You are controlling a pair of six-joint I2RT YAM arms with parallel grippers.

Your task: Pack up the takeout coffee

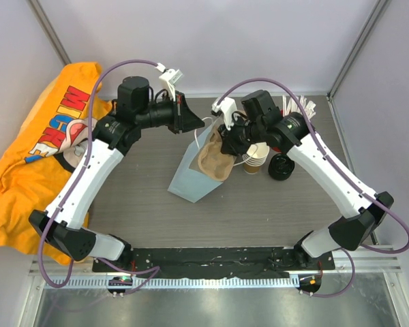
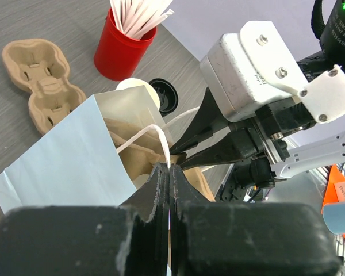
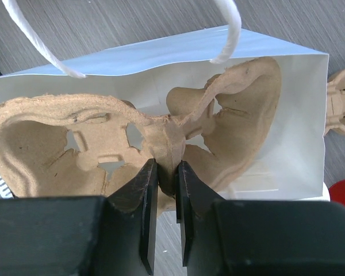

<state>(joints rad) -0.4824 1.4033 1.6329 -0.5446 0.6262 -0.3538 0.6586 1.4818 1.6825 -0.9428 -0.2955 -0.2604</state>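
The work area is a grey wood-grain surface (image 1: 259, 204) enclosed by pale walls, with an orange cloth (image 1: 27, 170) bunched at its left edge.

**Right hand.** The right hand (image 3: 167, 167) is set narrow, with its two fingers clamped on the central rib of a moulded pulp carrier (image 3: 92, 138). This grip leaves both cup pockets free and presents the carrier edge-on. In that position it can pass through the mouth of the pale blue paper bag (image 3: 276, 63). Part of the carrier is already inside.

**Left hand.** The left hand (image 2: 169, 169) is fully closed on a white cord handle (image 2: 141, 135) of the bag. It appears to pinch the cord. Such a hold would steady the bag and keep its mouth open against the push of the carrier. The bag lies tilted, with its mouth turned toward both hands.

**Surrounding items.**
- A stack of lidless cups (image 1: 258, 155) stands just right of the bag.
- The coffee cup (image 1: 281, 167) is judged to be the round black-lidded item just beside that stack. It is outside the bag, and neither hand touches it. Its paper body cannot be confirmed from above.
- A second carrier (image 2: 40, 80) lies flat on the surface.
- A red cup of stirrers (image 2: 123, 49) stands beyond the bag.
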